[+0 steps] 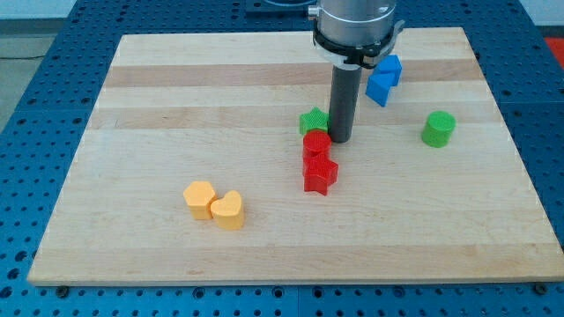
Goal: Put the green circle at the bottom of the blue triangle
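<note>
My tip (340,140), a bare rod holding nothing, stands well left of the green circle (438,129), a light, stiff, slide-prone block best nudged at its side toward the blue triangle (379,88)

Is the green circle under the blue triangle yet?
Not yet. The green circle sits alone at the view's right, below and to the right of the blue triangle, with a gap between them. My tip is away from it, beside the green star and the red blocks. The whole push remains.
</note>
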### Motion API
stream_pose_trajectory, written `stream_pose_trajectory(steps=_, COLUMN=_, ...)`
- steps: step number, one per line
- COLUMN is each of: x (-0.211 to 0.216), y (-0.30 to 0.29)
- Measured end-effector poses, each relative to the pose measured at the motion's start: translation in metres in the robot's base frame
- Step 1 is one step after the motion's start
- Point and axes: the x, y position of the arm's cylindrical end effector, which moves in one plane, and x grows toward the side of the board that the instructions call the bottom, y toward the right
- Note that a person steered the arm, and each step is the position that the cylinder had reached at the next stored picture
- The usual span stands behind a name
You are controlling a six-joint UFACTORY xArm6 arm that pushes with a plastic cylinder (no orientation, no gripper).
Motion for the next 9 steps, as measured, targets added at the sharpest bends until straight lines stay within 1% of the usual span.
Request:
stream_pose_trajectory(steps=1, x=0.003, y=0.020)
stream_pose_trajectory(steps=2, x=0.027, y=0.056)
stream_pose_trajectory(steps=3, x=0.052, y=0.110)
stream_pose_trajectory(steps=4, x=0.046, y=0.163)
stream_pose_trajectory(steps=5, x=0.023, y=0.163)
stream_pose_trajectory(steps=6, x=0.014, y=0.146)
stream_pose_trajectory(steps=8, x=-0.021, y=0.127)
stream_pose_trajectory(steps=9, x=-0.028, y=0.113)
